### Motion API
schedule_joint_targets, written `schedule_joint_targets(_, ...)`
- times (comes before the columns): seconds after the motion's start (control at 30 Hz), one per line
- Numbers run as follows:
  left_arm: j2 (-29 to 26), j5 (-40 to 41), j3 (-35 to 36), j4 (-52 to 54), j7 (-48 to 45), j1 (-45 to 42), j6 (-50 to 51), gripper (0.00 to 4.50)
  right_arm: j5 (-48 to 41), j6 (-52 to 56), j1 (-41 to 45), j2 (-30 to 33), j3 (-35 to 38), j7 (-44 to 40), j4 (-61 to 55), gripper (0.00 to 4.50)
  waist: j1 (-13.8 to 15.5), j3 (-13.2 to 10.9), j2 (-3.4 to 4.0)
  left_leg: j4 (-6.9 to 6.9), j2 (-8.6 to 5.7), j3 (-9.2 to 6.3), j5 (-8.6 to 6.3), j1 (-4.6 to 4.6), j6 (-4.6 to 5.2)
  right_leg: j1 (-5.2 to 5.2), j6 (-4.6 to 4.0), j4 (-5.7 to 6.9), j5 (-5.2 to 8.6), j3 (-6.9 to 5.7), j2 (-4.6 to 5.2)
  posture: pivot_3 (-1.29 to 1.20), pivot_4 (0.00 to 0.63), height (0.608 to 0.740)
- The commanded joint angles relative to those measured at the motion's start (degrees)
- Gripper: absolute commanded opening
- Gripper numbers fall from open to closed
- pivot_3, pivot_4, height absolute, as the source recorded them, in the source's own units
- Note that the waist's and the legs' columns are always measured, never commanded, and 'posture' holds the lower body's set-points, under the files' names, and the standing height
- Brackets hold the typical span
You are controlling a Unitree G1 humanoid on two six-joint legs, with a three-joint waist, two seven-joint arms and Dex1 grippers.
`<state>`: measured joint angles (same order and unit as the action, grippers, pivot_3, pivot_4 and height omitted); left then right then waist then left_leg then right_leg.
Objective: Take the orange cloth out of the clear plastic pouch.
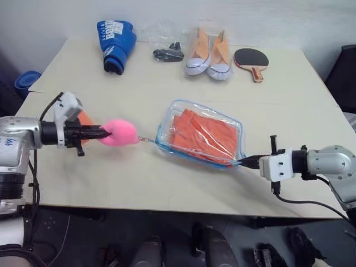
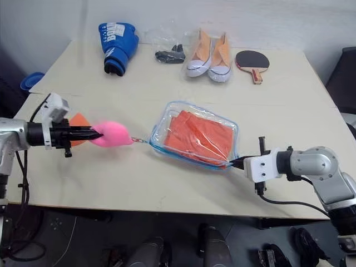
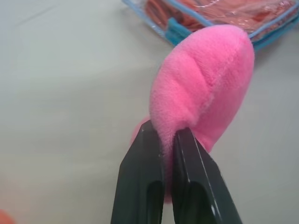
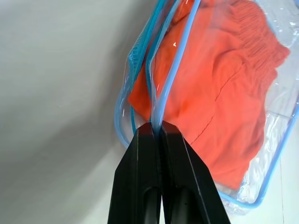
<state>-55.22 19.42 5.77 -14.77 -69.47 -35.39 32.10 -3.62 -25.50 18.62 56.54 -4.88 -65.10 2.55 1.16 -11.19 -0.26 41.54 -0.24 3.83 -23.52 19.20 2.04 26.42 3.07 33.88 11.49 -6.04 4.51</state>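
Soft orange cloth (image 1: 201,135) lay limp inside the thin, slippery clear plastic pouch (image 1: 167,118), centre frame. Left claw (image 1: 105,133) pinched the pink plush charm (image 1: 119,132); right claw (image 1: 240,162) pinched the pouch's blue edge, a good hold.

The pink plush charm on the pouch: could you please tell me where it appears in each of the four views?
Left eye view: pink plush charm, left of centre, at the left claw.
Right eye view: left of centre, beside the clear plastic pouch.
Left wrist view: centre, pinched between the black fingers.
Right wrist view: not in it.
Shared landmark: the pouch's light blue edging.
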Motion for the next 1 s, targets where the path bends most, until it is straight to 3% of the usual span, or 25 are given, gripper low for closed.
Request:
schedule_joint_targets(0.03, -1.1, -0.5, 1.5, -0.6, 0.7, 1.2, -1.9, 0.0, 0.0, -1.3, 0.2, 1.1, 1.4, -0.3, 1.1, 0.02, 0.0, 0.0, 0.0, 0.0, 0.01, -0.01, 0.0, 0.0, 0.0, 0.0, 0.0, 0.0, 0.0, 0.01, 0.01, 0.0, 0.15, 0.74)
schedule_joint_targets(0.23, 2.5, 0.3, -0.1, 4.1, 2.7, 4.6, -0.5, 0.0, -1.2, 2.8, -0.9, 0.0, 1.0, 0.0, -1.5, 0.02, 0.0, 0.0, 0.02, 0.0, 0.03, 0.01, 0.0, -0.01, -0.05, 0.01, -0.01, 0.02, 0.0, 0.03, 0.02, 0.0, 0.15, 0.74)
schedule_joint_targets(0.27, 3.2, 0.4, -0.2, 4.7, 3.3, 5.0, 0.1, 0.29, -1.3, 3.8, -1.1, -0.1, 1.1, 0.3, -2.0, 0.23, 0.1, 0.0, 0.01, 0.01, 0.03, 0.01, 0.0, -0.01, -0.05, 0.01, -0.01, 0.03, 0.0, 0.04, 0.03, 0.0, 0.15, 0.74)
schedule_joint_targets(0.47, 3.9, 1.4, 0.5, 8.6, 4.8, 8.8, 0.9, 2.07, -2.7, 9.9, -4.8, -0.4, 3.5, 2.6, -7.3, 1.99, 0.0, 0.0, 0.02, 0.01, 0.03, 0.01, -0.01, -0.03, -0.07, 0.01, -0.01, 0.04, 0.0, 0.06, 0.05, 0.0, 0.15, 0.74)
schedule_joint_targets(0.7, -0.1, 4.1, 5.2, 8.1, 1.9, 13.1, 2.9, 4.22, -8.2, 21.3, -14.6, -0.9, 12.1, 7.5, -19.0, 4.4, 0.1, 0.0, 0.03, 0.01, 0.06, -0.03, -0.03, -0.02, -0.12, 0.02, -0.03, 0.05, 0.02, 0.05, 0.04, 0.0, 0.15, 0.74)
schedule_joint_targets(0.8, -3.0, 5.0, 7.1, 5.4, -1.0, 13.2, 1.1, 4.25, -14.2, 30.4, -18.0, -1.7, 16.2, 9.4, -25.4, 4.46, 0.1, 0.0, 0.03, -0.01, 0.1, -0.04, -0.06, -0.03, -0.17, 0.03, -0.08, 0.05, 0.05, 0.03, 0.03, 0.0, 0.15, 0.74)
schedule_joint_targets(1.0, -4.8, 5.3, 1.9, 5.3, -6.5, -0.2, 1.1, 4.25, -26.8, 46.2, -19.1, -3.5, 19.7, 13.7, -36.3, 4.46, 0.7, 0.0, 0.0, 0.01, 0.04, -0.09, -0.06, -0.03, -0.17, 0.0, -0.1, 0.11, 0.05, -0.02, 0.01, 0.0, 0.15, 0.74)
